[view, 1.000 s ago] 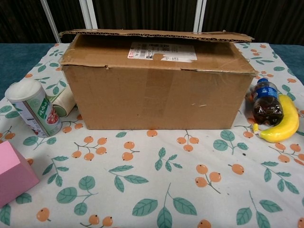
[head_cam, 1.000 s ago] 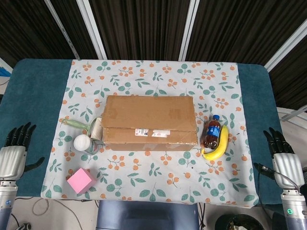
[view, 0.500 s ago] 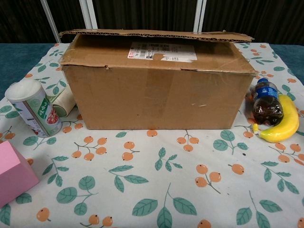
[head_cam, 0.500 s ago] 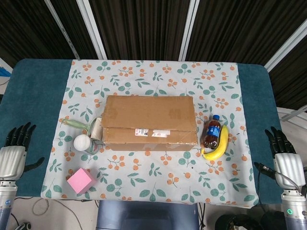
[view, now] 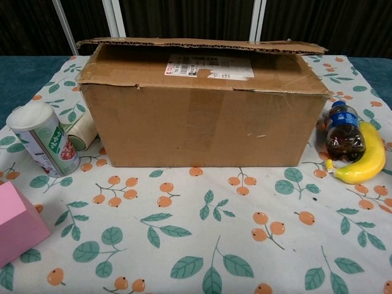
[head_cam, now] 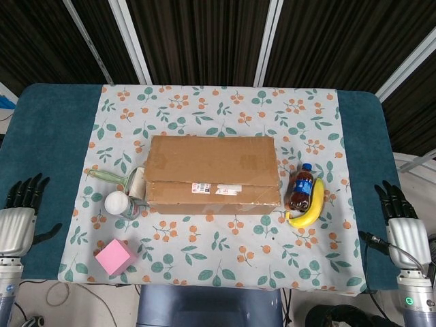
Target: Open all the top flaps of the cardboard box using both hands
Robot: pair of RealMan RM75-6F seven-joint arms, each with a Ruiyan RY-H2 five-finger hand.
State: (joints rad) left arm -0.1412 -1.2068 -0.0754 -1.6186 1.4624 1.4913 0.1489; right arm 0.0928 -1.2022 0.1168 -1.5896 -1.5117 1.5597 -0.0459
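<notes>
Almost nothing has changed over the last second: the left hand (head_cam: 16, 219) sits a touch lower at the near left edge of the surface (head_cam: 48, 136) than it did, and the right hand (head_cam: 403, 221) has shifted only slightly at the near right edge. Both are empty, fingers spread and pointing away from the robot, and neither shows in the chest view. The cardboard box (head_cam: 212, 174) has not moved; it stands on the floral cloth (head_cam: 218, 109) about level with the fingers of both hands and between them, inward of each. Its top flaps are still down, the rear flap (view: 202, 45) lying a little proud over the front flap (view: 202, 76) that carries the shipping label (view: 211, 66). That suggests the task has barely begun, and both hands must first travel inward to the flap edges. Between the left hand and the box stand a white can (head_cam: 120, 204), a roller (head_cam: 129, 180) and a pink block (head_cam: 114, 256); between the right hand and the box are a cola bottle (head_cam: 300, 187) and a banana (head_cam: 310, 206), which could be knocked on approach.
</notes>
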